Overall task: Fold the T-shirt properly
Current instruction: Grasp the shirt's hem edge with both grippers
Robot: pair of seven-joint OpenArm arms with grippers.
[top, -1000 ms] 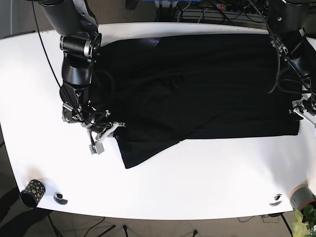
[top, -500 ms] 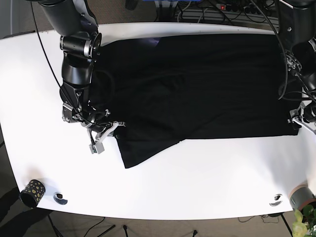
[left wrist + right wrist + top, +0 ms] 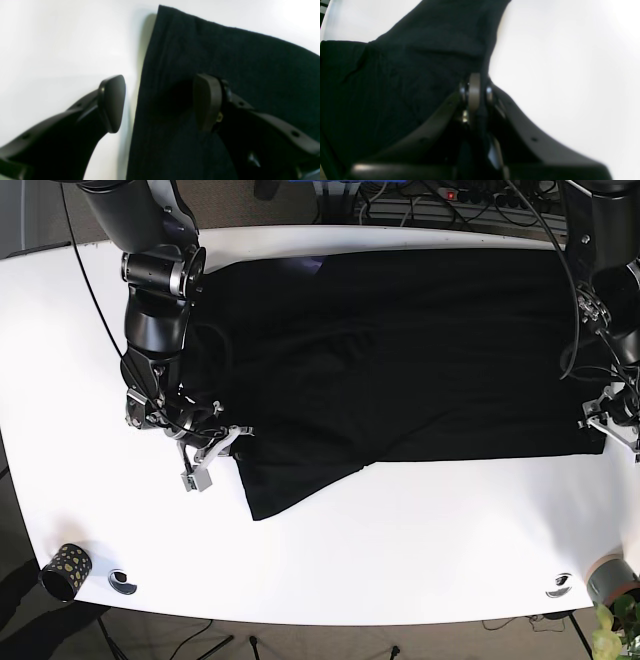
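Garment: black soft knit T-shirt [image 3: 400, 350], limp and light; best taken at hem corners.
Left gripper [image 3: 160, 105]: spread, straddling hem edge near desk's right edge.
Right gripper [image 3: 475, 92]: pinching shirt near left edge.

White table [image 3: 420, 530] filling the view; power strips [image 3: 440, 205] and cables at 12 o'clock (on brownish floor); potted plant [image 3: 615, 625] at 5 o'clock.
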